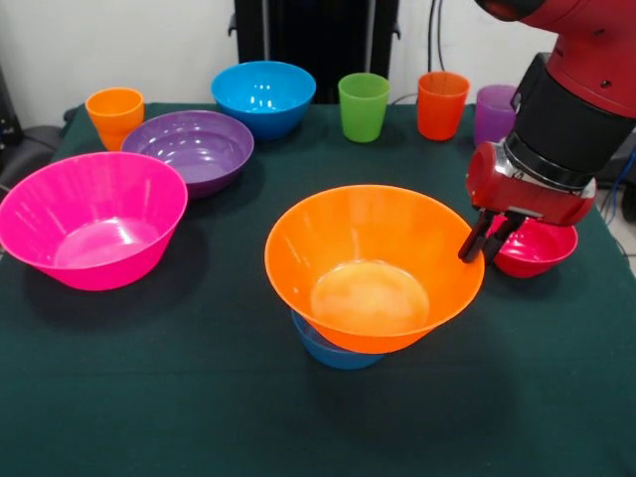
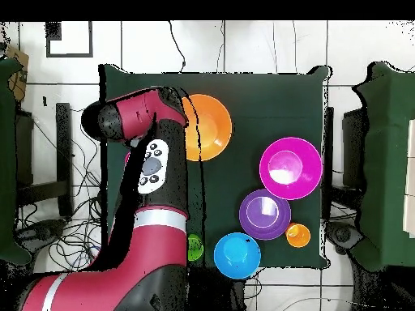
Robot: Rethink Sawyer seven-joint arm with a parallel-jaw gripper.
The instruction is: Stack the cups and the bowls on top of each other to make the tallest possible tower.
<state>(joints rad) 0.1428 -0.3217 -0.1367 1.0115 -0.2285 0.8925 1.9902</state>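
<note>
the tower (image 1: 363, 298) begins near the table's (image 1: 149, 397) middle: the orange bowl (image 1: 374, 266) is held upright above the light-blue bowl (image 1: 333, 350), which shows only as a small rim under it, likely upright to serve as a base. the wide bowl overhangs that narrow foot on all sides. no cup can be seen inside the orange bowl. the gripper (image 1: 487, 238) straddles the orange bowl's rim, on the side of the red bowl (image 1: 537, 248), its black fingers close together with the rim between them; it holds the orange bowl. the red bowl lies partly hidden behind the gripper, apart from the tower. the other pieces wait unstacked: the pink bowl (image 1: 91, 219) and purple bowl (image 1: 191, 147) side by side, the blue bowl (image 1: 263, 94) behind, and the cups along the far edge, yellow-orange (image 1: 114, 114), green (image 1: 363, 105), red-orange (image 1: 441, 103) and purple (image 1: 494, 112). in the overhead view the arm (image 2: 150, 162) covers one side of the orange bowl (image 2: 207, 128). the build looks barely begun.
</note>
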